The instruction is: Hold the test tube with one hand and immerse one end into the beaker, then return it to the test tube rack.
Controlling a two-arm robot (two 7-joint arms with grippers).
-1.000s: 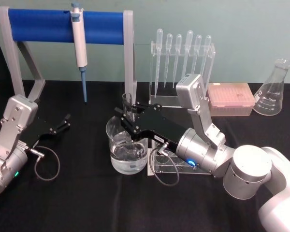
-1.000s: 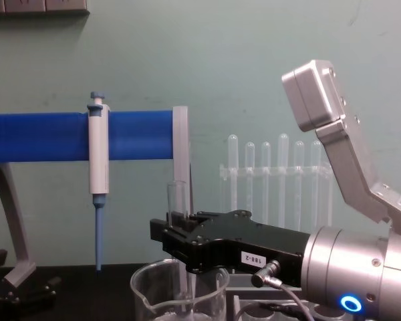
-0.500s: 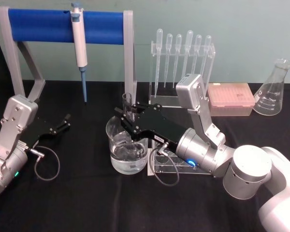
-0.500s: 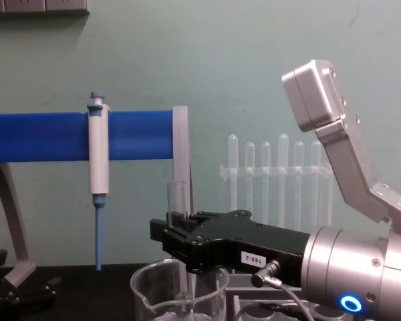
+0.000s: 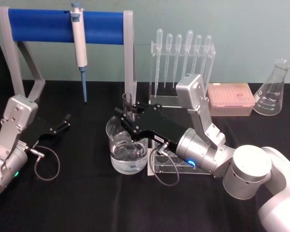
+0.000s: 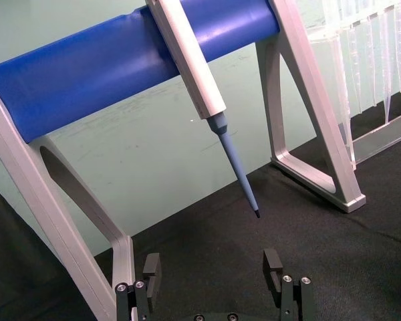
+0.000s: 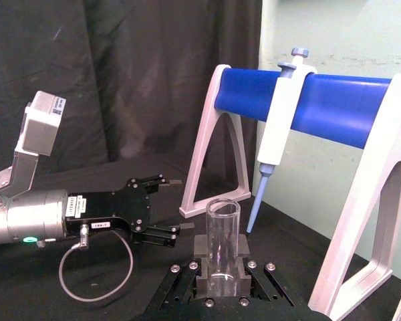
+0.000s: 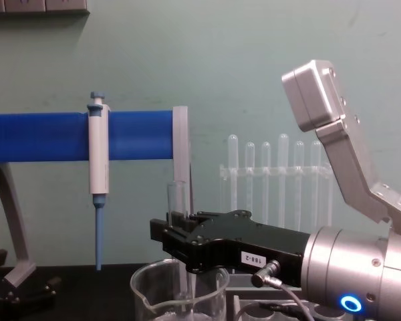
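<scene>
Glass this thin is stiff, slick and fragile, so the clear round-bottomed glass test tube (image 5: 127, 100) wants a firm but gentle hold on its upper half. The black flat-jawed right gripper (image 5: 129, 115) is clamped there. The tube stands upright, open end up, lower end inside the wide clear glass beaker (image 5: 114, 145). The left gripper (image 5: 63, 123) rests with jaws apart, well left of the beaker.

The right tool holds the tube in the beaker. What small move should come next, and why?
Probably lift the right tool straight up. The test tube stands upright in its grip, its lower end down inside the beaker, which holds water. Rising vertically should clear the rim before heading to the rack. The left tool rests idle, open.
</scene>
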